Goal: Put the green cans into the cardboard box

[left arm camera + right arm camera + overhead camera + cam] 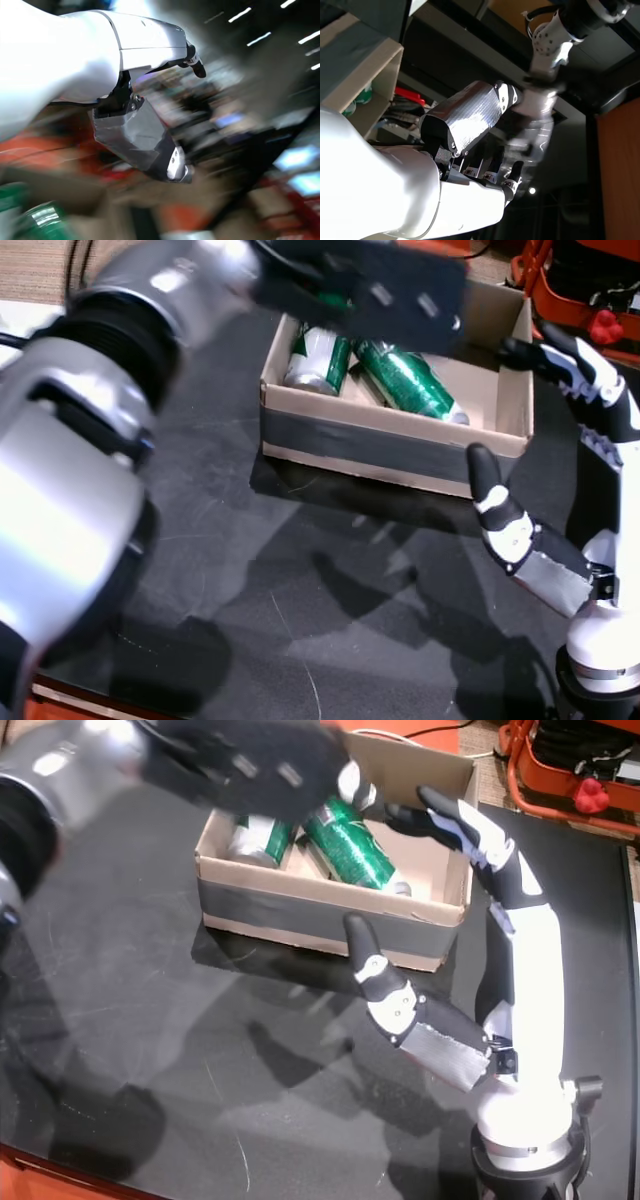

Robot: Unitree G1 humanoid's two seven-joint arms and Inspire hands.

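The cardboard box (395,445) (330,910), banded with grey tape, stands at the far side of the black table. Inside it lie green cans (405,378) (350,845), one to the left of the other. My left hand (370,285) (250,760) hovers blurred over the box's far side. In the left wrist view that hand (145,135) has thumb and fingers apart and holds nothing, with a green can (35,220) below it. My right hand (600,430) (515,960) (465,120) is open beside the box's right end, fingers spread and empty.
Orange equipment (580,290) (570,765) stands behind the table at the upper right. The dark tabletop (300,590) (200,1050) stretches in front of the box, with its orange edge at the lower left. My left arm (80,440) fills the left side.
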